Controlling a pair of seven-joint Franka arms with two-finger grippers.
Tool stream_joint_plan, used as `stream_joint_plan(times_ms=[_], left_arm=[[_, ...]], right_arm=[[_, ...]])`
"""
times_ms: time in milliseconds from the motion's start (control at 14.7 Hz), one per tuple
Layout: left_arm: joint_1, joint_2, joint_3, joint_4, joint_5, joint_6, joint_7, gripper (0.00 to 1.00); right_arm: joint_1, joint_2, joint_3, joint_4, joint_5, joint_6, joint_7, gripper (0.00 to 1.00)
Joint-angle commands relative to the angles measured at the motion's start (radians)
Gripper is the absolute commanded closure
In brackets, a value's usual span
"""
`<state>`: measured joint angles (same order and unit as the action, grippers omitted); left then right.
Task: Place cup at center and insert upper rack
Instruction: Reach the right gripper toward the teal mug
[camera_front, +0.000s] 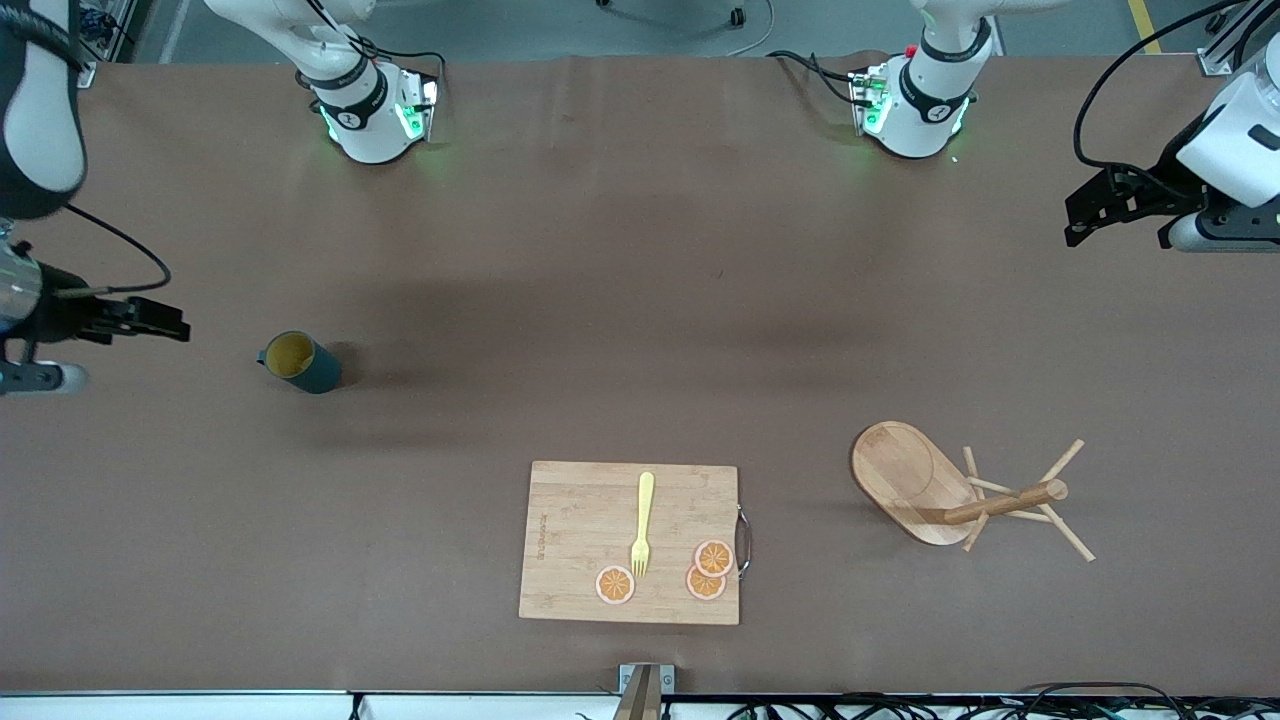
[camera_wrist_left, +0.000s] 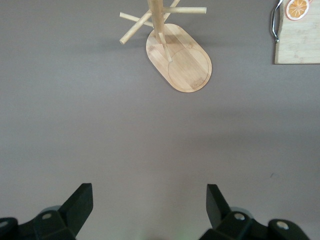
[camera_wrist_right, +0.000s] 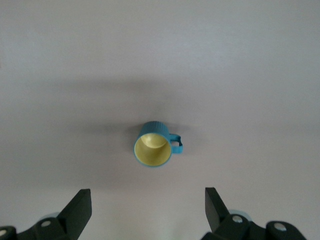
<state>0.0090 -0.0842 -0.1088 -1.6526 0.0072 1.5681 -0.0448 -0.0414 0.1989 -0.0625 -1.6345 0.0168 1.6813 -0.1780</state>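
Only the front view shows cup (camera_front: 300, 362) and upper rack (camera_front: 950, 490) together; both grippers' jaws gape empty.

1. Table (camera_front: 620, 300): plain brown cover, no pattern.
2. Cup (camera_front: 300, 362): dark teal outside with ribbed sides, mustard-yellow inside.
3. Mug tree (camera_front: 940, 490): light wood throughout, faint grain on the base.
4. Cutting board (camera_front: 580, 540): pale wood with fine grain.
5. Fork (camera_front: 643, 520): yellow.
6. Three fruit slices (camera_front: 710, 560): orange, pale rims, segment pattern.
7. Grippers (camera_wrist_left: 150, 205) (camera_wrist_right: 147, 207): black.
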Motion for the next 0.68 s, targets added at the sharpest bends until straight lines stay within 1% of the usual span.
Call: stream_joint_plan(times_ms=[0,272,409,545,613], left_arm=[[0.003,0.014,-0.005,0.004,0.005,0.012,0.003,0.00],[0.002,0.034,-0.009,0.004,0.005,0.020,-0.015,0.00],[-0.001,0.035,-0.011,0.004,0.005,0.013,-0.052,0.00],[-0.003,0.035,-0.012,-0.002,0.005,0.009,-0.082,0.00],[-0.004,0.035,-0.014,-0.009,0.005,0.009,-0.087,0.00]], right_arm=[[-0.038,-0.024,0.006,-0.207,0.031,0.188,-0.121,0.00],[-0.057,-0.023,0.007,-0.465,0.032,0.508,-0.260,0.00],[-0.060,-0.016,0.006,-0.542,0.032,0.627,-0.349,0.00],[-0.057,-0.006,0.006,-0.615,0.032,0.737,-0.357,0.00],[-0.057,0.003,0.007,-0.634,0.032,0.762,-0.359,0.00]])
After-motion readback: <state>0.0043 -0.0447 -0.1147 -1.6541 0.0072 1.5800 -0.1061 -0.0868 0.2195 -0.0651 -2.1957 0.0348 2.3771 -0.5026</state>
